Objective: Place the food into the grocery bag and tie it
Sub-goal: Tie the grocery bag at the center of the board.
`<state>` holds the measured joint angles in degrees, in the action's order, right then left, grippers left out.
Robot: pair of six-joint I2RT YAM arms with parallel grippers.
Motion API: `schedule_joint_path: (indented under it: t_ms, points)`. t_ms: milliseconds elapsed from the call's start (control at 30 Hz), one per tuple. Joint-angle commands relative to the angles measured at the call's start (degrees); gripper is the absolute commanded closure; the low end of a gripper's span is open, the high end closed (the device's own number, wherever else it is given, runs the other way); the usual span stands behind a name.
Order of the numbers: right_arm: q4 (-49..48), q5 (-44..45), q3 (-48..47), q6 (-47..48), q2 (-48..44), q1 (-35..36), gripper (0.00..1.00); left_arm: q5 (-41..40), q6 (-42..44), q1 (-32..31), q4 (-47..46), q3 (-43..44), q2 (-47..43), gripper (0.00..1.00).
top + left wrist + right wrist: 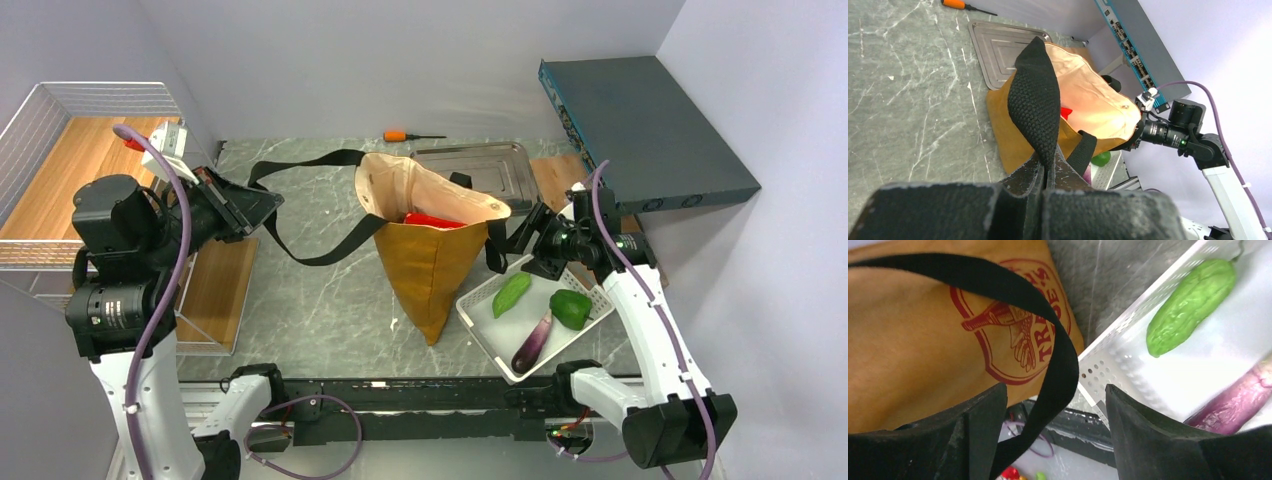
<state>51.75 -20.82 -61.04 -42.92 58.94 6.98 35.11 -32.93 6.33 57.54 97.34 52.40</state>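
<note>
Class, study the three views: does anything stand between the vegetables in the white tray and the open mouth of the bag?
Partly. The right hand hangs by the bag's rim above the tray's far corner, a black strap crossing between its open fingers. The bag's mouth gapes wide, a red item showing inside.

Top view: I see bright, even, diffuse light. The grocery bag point(430, 270) casts only a faint, soft shadow on the table point(310, 300).
Left wrist view: the left gripper point(1045, 180) is a dark, defocused mass along the bottom edge, while the strap point(1035, 100) weave is sharp.
Right wrist view: the white tray point(1198, 365) is nearly washed out, and the right gripper point(1055, 390) is dark and soft-edged.
</note>
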Motion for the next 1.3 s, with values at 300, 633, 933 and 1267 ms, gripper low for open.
schedule_joint_path:
  t_ms: [300, 633, 933, 1267]
  points:
    - [-12.6, -13.2, 10.5, 5.9, 1.4, -0.1, 0.28, 2.6, -3.2, 0.4, -6.6, 1.1, 0.8, 1.0]
    - [-25.6, -19.9, 11.2, 4.1, 7.0, 1.2, 0.28, 4.9, -3.7, 0.4, -7.8, 4.7, 2.9, 1.0]
    - [-28.1, -17.5, 2.5, 4.2, 16.3, 11.3, 0.28, 6.6, -3.6, 0.3, -5.4, 17.8, 9.3, 1.0]
    - [-31.6, -18.8, -4.6, 1.1, 19.1, 15.8, 0.23, 9.7, -7.4, 0.3, -9.6, 22.5, 13.6, 1.0]
